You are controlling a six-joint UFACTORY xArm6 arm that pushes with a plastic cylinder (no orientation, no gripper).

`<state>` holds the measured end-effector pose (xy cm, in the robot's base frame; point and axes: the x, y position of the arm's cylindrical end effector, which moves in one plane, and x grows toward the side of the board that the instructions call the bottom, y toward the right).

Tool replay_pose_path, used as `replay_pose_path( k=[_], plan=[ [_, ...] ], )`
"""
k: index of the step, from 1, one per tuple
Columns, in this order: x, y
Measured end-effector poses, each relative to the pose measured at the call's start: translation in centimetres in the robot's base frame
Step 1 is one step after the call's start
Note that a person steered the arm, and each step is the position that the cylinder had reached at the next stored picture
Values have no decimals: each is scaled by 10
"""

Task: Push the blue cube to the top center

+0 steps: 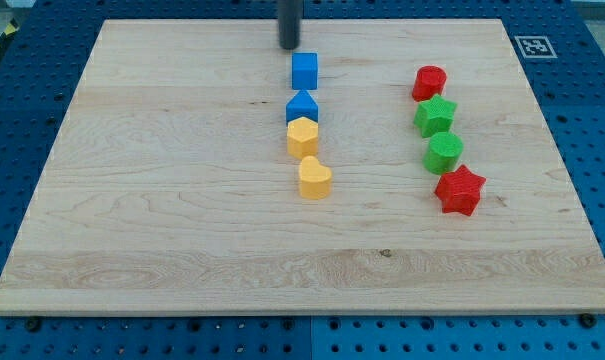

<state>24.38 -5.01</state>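
blocks sit in two short columns on the pale wooden board (182, 200), which lies on a blue perforated bench (22, 40). the column near the middle runs, from the view's top downward: the blue plastic cube (304, 71), a blue block with a peaked top (302, 107), a yellow roughly hexagonal block (303, 138) touching it from below, and a yellow heart-shaped block (315, 178). on the view's right stands a second column: a red rounded block (429, 82), a green star (435, 116), a green round block (444, 152) and a red star (459, 190).

the blue cube is already high on the board and close to its centre line, just apart from the blue peaked block beneath it. i judge it to be at or very near the top centre, so little pushing seems left.

my end effector is only a straight dark rod, with nothing to spread, press together or pinch, and it carries nothing. my tip (289, 47) stands just above the blue cube toward the view's top, slightly to its left, near but seemingly not touching it. from this side i could only drive the cube downward, so any further push upward would mean going round below it first.
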Motion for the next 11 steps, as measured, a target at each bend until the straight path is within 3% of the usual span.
replay_pose_path(
  k=[1,2,3,5,7,10,11],
  plan=[
    [36,-30],
    [100,-30],
    [117,-2],
    [100,59],
    [84,16],
    [93,42],
    [61,46]
  ],
)
